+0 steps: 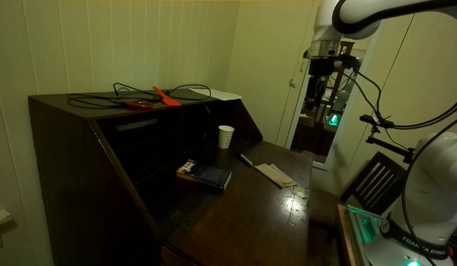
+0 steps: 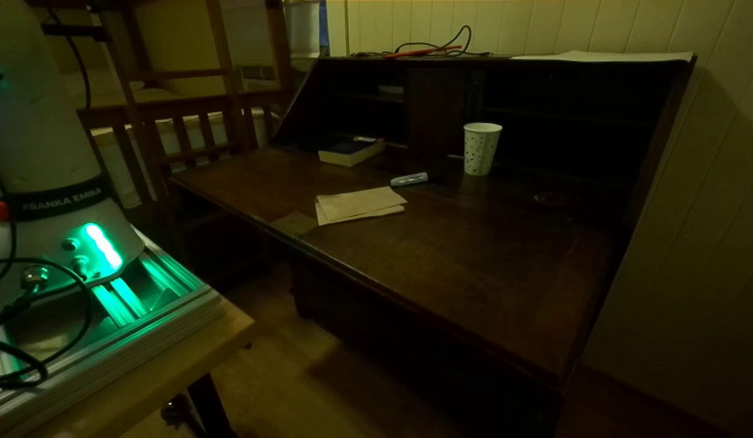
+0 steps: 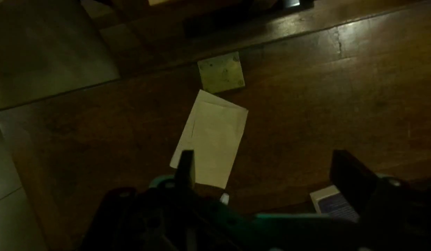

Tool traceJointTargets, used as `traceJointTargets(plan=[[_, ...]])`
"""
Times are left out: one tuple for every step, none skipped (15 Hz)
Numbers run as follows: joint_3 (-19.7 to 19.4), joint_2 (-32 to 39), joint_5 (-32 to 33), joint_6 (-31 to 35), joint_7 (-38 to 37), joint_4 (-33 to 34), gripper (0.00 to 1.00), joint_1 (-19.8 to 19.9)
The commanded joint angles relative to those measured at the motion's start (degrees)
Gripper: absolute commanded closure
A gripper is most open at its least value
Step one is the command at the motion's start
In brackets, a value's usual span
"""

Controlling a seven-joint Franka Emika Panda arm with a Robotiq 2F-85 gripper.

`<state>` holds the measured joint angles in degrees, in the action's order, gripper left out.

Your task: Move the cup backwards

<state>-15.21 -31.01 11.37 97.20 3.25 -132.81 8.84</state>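
In an exterior view, a speckled white cup [image 1: 225, 137] stands upright on a dark wooden desk [image 1: 246, 218], toward the far end, in front of its shadowed compartments. A thick book [image 1: 213, 177] lies nearer, to the cup's left; a marker [image 1: 246, 160] and a folded paper [image 1: 274, 175] lie to its right. A red spatula [image 1: 171, 100], a looped black cable [image 1: 95, 106] and a white sheet [image 1: 219, 94] rest on the raised top. At right, my arm [image 1: 431, 195] arches overhead, its gripper [image 1: 314, 103] hanging tips down, well apart from the cup, before a framed mirror [image 1: 317, 144].

In an exterior view, the cup [image 2: 481, 150] stands right of center, the marker lying between it and the folded paper at nearer left. The book lies farther left. My arm's base [image 2: 63, 231] glows green at near left, mounted above a wooden table [image 2: 221, 328].

In the wrist view, my fingers [image 3: 353, 177] are spread, a wide gap between them. The left one partly covers the folded paper, whose corner meets or nearly meets a small square plate [image 3: 222, 75]; I cannot tell which. The marker's pale tip shows just off the paper, and the book's corner is partly hidden by the right finger.
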Motion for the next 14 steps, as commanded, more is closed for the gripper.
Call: traceJointTargets(plan=[[-1.19, 8.58, -4.21, 5.49, -1.88, 4.05, 0.0, 1.7], [-1.35, 10.55, -4.96, 6.99, -2.38, 4.94, 0.0, 2.09], [-1.45, 12.63, -5.47, 8.54, -3.07, 6.06, 0.0, 2.52], [-1.61, 14.55, -6.19, 9.82, -3.54, 7.23, 0.0, 2.86], [-1.82, 16.63, -7.1, 11.33, -4.15, 8.32, 0.0, 3.21], [-1.94, 18.6, -7.78, 12.08, -4.36, 9.54, 0.0, 3.53], [-2.17, 20.6, -8.72, 13.16, -4.57, 10.71, 0.0, 3.8], [-2.31, 22.28, -9.58, 14.26, -4.97, 11.59, 0.0, 4.13], [-2.57, 24.3, -10.63, 15.83, -5.28, 12.47, 0.0, 4.5], [-2.92, 25.58, -12.09, 18.23, -5.63, 13.0, 0.0, 4.99], [-3.21, 27.2, -13.41, 20.42, -6.6, 13.65, 0.0, 5.56], [-3.43, 28.69, -14.43, 22.42, -7.33, 14.2, 0.0, 6.04], [-3.8, 30.24, -15.61, 23.71, -7.57, 15.14, 0.0, 6.65], [-4.05, 31.72, -16.56, 24.94, -7.67, 15.84, 0.0, 7.19]])
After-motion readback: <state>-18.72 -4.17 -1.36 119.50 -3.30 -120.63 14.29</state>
